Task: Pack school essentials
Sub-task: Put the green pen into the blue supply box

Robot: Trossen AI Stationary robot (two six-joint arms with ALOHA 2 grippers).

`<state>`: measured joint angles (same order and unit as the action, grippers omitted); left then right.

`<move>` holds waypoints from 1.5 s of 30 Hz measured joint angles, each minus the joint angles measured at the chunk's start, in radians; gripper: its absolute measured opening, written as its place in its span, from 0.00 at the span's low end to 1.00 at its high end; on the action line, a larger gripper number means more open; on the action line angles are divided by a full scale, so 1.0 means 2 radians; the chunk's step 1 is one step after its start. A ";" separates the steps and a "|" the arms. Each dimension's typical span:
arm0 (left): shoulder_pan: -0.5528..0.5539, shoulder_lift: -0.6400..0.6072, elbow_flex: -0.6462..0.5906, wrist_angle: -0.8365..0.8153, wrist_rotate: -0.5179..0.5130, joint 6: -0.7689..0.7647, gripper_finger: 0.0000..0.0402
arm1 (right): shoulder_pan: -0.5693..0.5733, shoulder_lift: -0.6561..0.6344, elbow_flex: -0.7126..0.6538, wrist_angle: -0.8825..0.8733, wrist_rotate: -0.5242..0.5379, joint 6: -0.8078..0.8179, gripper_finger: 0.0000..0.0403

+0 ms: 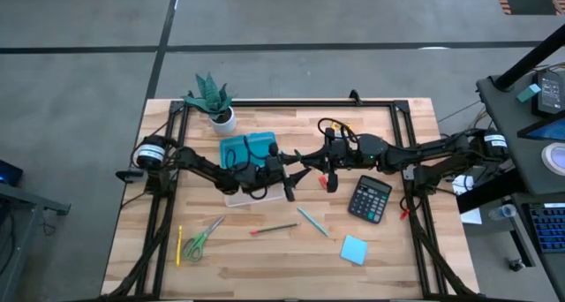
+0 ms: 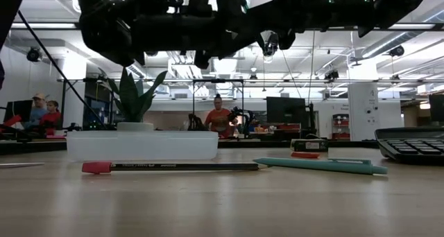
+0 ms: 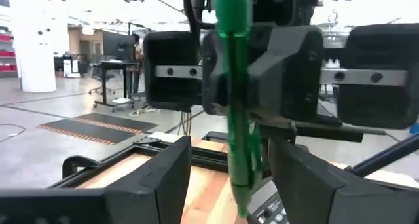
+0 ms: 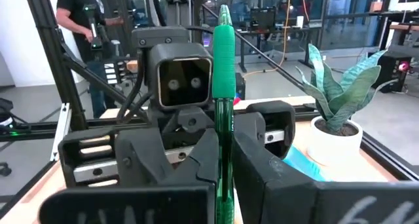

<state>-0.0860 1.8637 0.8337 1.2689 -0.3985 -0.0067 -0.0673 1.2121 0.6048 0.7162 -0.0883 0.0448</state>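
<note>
A: Table (image 1: 265, 267) 1st. Where's everything relative to the arms?

B: Both arms are met over table centre, left arm reaching in from 9 o'clock, right from 3 o'clock. Blue case (image 1: 247, 147) is lying just at 9 o'clock of the meeting pt, under the left arm, clear tray (image 2: 142, 145) close by it.

A: And the pen?

B: Green pen (image 4: 222, 99) is pinched between the right gripper (image 4: 219, 185) fingers, which are closed on it. Long axis is seen standing up out of the jaws in the right wrist view, writing tip pointing up.

A: Left gripper?

B: Left gripper (image 3: 229, 178) is about half open, 1 finger either side of the pen (image 3: 234, 119), not seen touching it. So the pen is carried by the right arm alone.

A: What's the next move judged to turn on?

B: Prob. the case lying to 9 o'clock of the held pen. Left arm is nearer it, but right has the pen.

A: Rest of the essentials?

B: Untouched toward 6 o'clock: scissors (image 1: 201, 240), red-tipped pencil (image 1: 274, 229), teal pen (image 1: 312, 221), blue sticky pad (image 1: 354, 249). Smallest bits cannot be told.
</note>
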 joint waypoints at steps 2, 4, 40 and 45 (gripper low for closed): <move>0.000 0.000 0.000 0.000 0.001 0.007 0.43 | 0.000 0.000 0.000 0.000 0.000 0.000 0.04; 0.000 0.000 0.000 0.003 0.001 0.008 0.39 | 0.000 0.000 0.000 0.000 0.000 0.000 0.04; -0.008 -0.199 0.025 -0.688 0.014 -0.175 0.05 | -0.007 -0.152 -0.001 -0.228 0.007 0.021 0.53; -0.006 -0.247 0.067 -0.970 0.079 -0.212 0.05 | -0.007 -0.171 -0.015 -0.224 0.020 0.020 0.52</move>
<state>-0.0990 1.3692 0.9674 -0.6720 -0.2409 -0.4313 -0.0813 0.8707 0.5744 0.2688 -0.0480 0.0840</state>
